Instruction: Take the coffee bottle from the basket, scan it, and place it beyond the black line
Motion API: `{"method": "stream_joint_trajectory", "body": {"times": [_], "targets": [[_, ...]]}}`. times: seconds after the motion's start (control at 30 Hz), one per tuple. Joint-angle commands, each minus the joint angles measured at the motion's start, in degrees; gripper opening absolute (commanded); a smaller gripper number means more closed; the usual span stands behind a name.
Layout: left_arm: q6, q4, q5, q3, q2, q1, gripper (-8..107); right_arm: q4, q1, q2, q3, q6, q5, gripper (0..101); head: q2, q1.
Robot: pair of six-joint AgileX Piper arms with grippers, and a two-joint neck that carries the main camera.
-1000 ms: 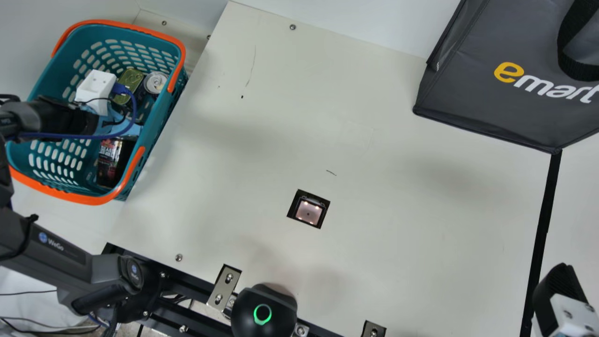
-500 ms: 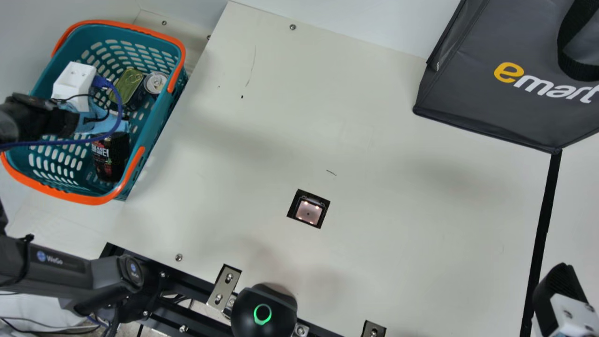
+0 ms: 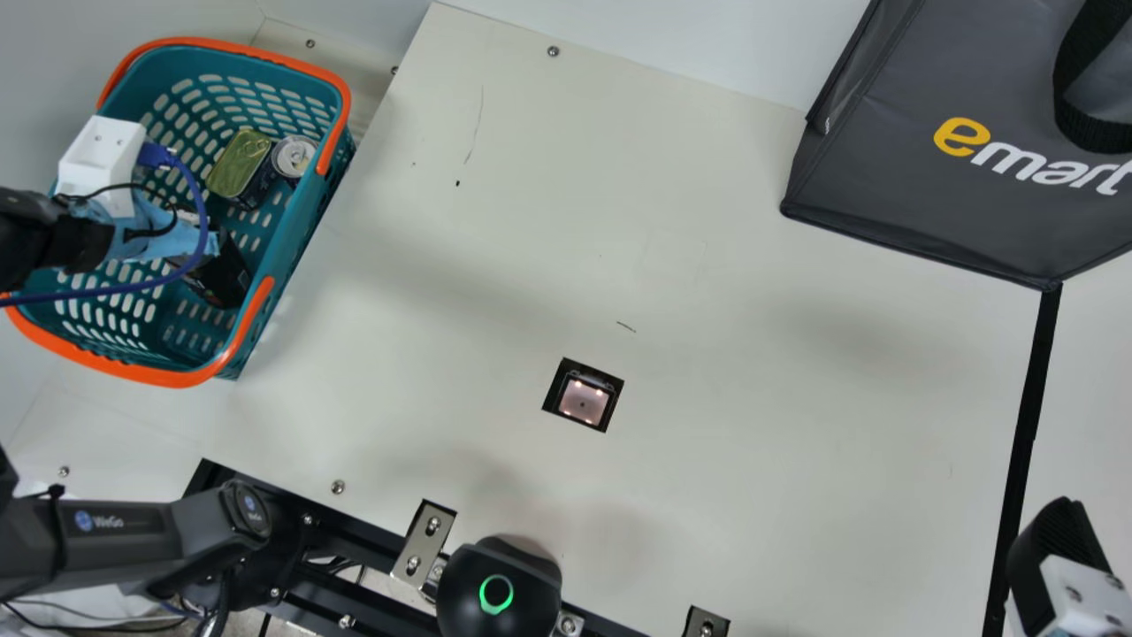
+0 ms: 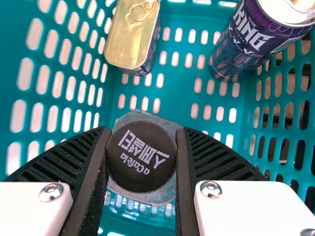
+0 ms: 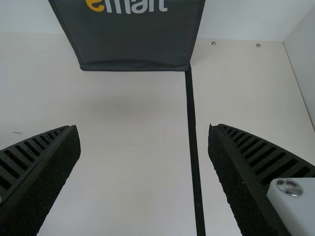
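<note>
1. Across the cream table (image 3: 752, 487), apparently at the taking step, with scanning and placing beyond the black line (image 3: 1028, 425) left to do.
2. Lift clear of the basket (image 3: 301, 230) next, before any sideways travel, minding the rim.
3. Clamped around the cap (image 4: 141, 167) with the left gripper (image 4: 141, 150); spread apart and holding nothing with the right gripper (image 5: 142, 130).
4. See the coffee bottle (image 3: 219, 276) inside the basket.
5. Then carry to the scanner (image 3: 584, 400), probably turning the code downward.

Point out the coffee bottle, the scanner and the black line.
Coffee bottle (image 4: 141, 157): left wrist view, on its cap.
Scanner (image 3: 583, 402): main view, on its lit window.
Black line (image 3: 1026, 433): main view, on its middle stretch.
</note>
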Motion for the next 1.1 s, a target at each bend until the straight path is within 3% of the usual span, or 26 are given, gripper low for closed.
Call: {"method": "stream_joint_trajectory", "body": {"times": [0.0,0.57,1.07], "targets": [[-0.54,0.37,0.65,-0.04,-0.81,0.31,10,0.00,0.00,0.00,0.00,0.00,0.00,91,0.14,-1.48],[-7.05,3.41,7.08,-3.55,-7.61,1.35,10,0.00,0.00,0.00,0.00,0.00,-0.12,91,0.14,-1.48],[-16.30,5.93,12.79,-11.80,-11.51,-0.97,10,0.00,0.00,0.00,0.00,0.00,-0.12,91,0.14,-1.48]]}}
